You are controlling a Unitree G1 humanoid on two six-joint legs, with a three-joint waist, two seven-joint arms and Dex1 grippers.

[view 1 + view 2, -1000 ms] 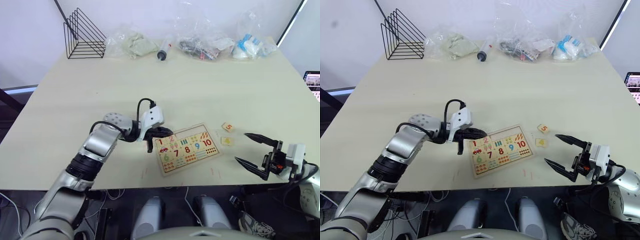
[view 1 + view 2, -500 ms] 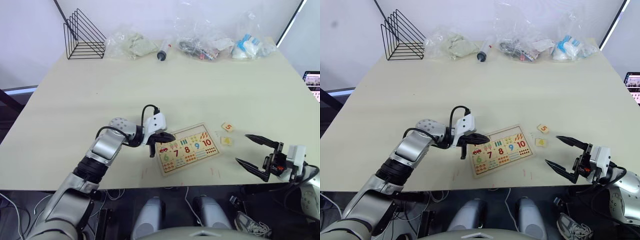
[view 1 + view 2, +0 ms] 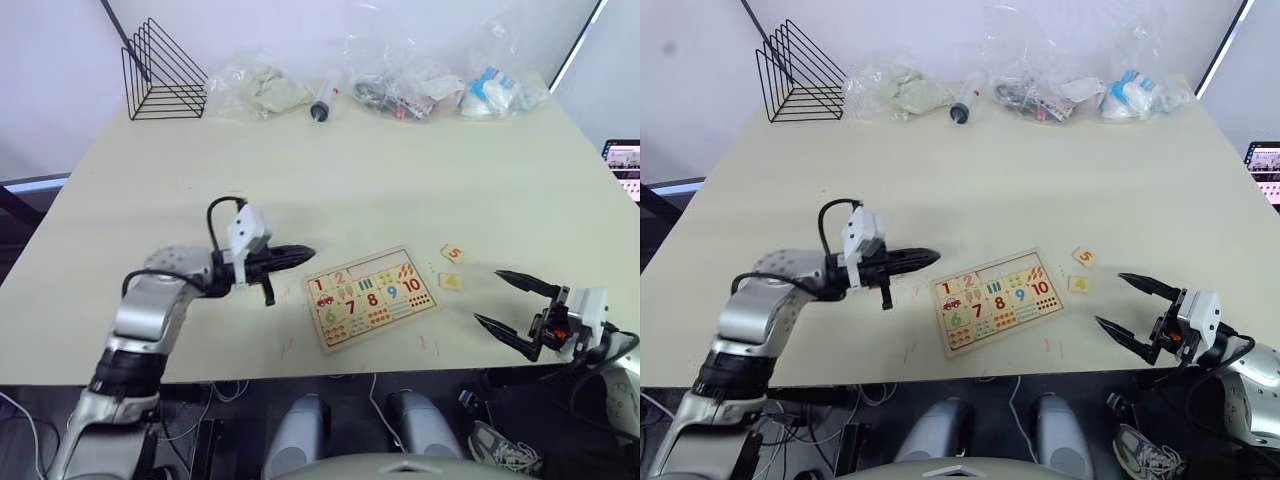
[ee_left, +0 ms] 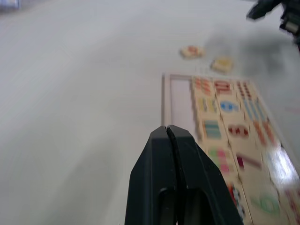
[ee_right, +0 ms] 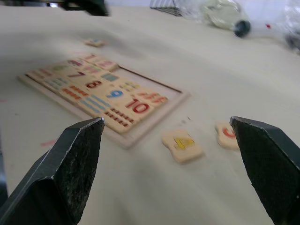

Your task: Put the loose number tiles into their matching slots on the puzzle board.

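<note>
The puzzle board lies flat near the table's front edge. Tiles 1 and 2 sit at the left end of its far row, and the other slots in that row are bare wood. To the board's right lie two loose number tiles, the 5 and the 4. A third small tile lies past the board's left end, its numeral unreadable. My left gripper is shut and empty, hovering just left of the board. My right gripper hangs open and empty, right of the 4 tile.
A black wire rack stands at the back left. Along the far edge are clear plastic bags and a syringe-like tube. Wide bare tabletop lies between those and the board.
My left gripper has pulled back to the left, off the board's left end. The board and the tiles lie as before. My right gripper has stayed put.
</note>
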